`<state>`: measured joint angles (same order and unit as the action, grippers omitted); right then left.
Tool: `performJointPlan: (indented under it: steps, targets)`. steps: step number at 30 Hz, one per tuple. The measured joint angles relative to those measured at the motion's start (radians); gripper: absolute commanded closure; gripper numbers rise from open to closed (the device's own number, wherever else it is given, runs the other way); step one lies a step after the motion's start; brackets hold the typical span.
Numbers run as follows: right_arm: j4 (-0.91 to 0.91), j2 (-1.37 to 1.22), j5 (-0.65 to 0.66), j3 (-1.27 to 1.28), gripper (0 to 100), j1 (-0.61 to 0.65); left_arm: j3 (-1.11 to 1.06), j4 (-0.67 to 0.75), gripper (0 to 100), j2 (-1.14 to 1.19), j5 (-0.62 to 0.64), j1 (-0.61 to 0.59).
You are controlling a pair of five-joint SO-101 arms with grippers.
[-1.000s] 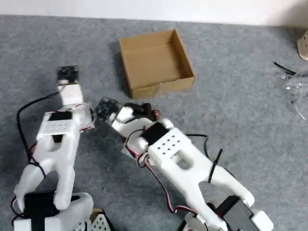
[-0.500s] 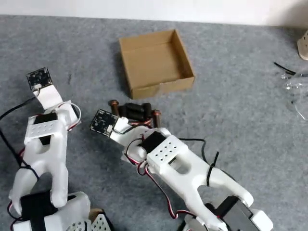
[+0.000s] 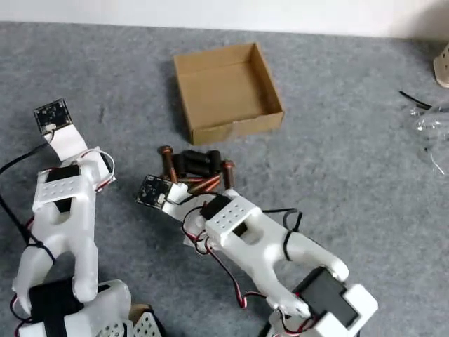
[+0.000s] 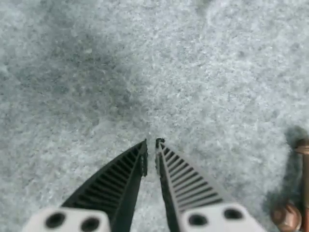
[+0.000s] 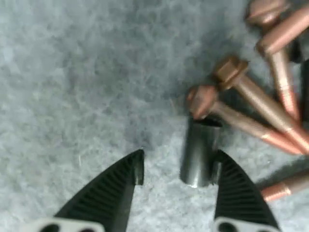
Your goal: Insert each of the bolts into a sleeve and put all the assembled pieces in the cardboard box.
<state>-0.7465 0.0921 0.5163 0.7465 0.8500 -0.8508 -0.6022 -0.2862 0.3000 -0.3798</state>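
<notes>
Spreading under everything, the grey table [image 3: 365,210] carries the cardboard box [image 3: 236,129] at the far middle. The box is open-topped with nothing in it, so I judge that no assembled piece is delivered yet. It sits just beyond the parts, probably to keep the carry short. The left arm [image 3: 64,210] stands at the near left and the right arm [image 3: 245,232] at the near middle, its wrist over the near edge of the heap. The left gripper [image 4: 150,151] hangs over bare table with its fingers drawn almost together and nothing between them, the heap off to its right. That looks like a parked pose that leaves room for its partner. The right gripper [image 5: 177,169] is spread wide and low. The copper-coloured bolts [image 3: 205,185] and dark sleeves [image 3: 196,163] lie jumbled between the box and the arms, none joined as far as I can tell. One sleeve [image 5: 199,152] lies between the spread fingers, close against one of them, its far end at a bolt head. I judge it is placed for a pinch that lifts it free.
</notes>
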Motion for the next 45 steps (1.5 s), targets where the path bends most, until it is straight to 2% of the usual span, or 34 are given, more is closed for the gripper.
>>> performJointPlan:
  steps: [10, 17, 27, 33, 36, 41, 45]
  targets:
    - [0.026, -0.044, 0.0, 0.0, 79.4, -0.034, 0.0, 0.0, 95, 0.0, 0.0, 0.0]
    - [0.041, -0.046, 0.0, -0.003, 99.8, -0.043, 0.0, 0.0, 95, 0.0, 0.0, 0.0]
    - [0.044, -0.044, -0.04, -0.009, 99.5, -0.077, 0.0, 0.0, 95, 0.0, 0.0, 0.0]
    - [0.035, 0.15, -0.109, 0.018, 99.5, -0.115, 0.0, 0.002, 95, 0.0, 0.0, 0.008]
    - [0.035, 0.311, -0.143, 0.089, 99.5, -0.144, 0.0, 0.032, 95, 0.0, 0.0, 0.063]
    - [0.035, 0.534, -0.187, 0.164, 99.5, -0.232, 0.0, 0.061, 84, 0.0, -0.005, 0.18]
    - [0.034, 0.612, -0.189, 0.186, 99.5, -0.279, -0.002, 0.063, 82, 0.0, -0.023, 0.253]
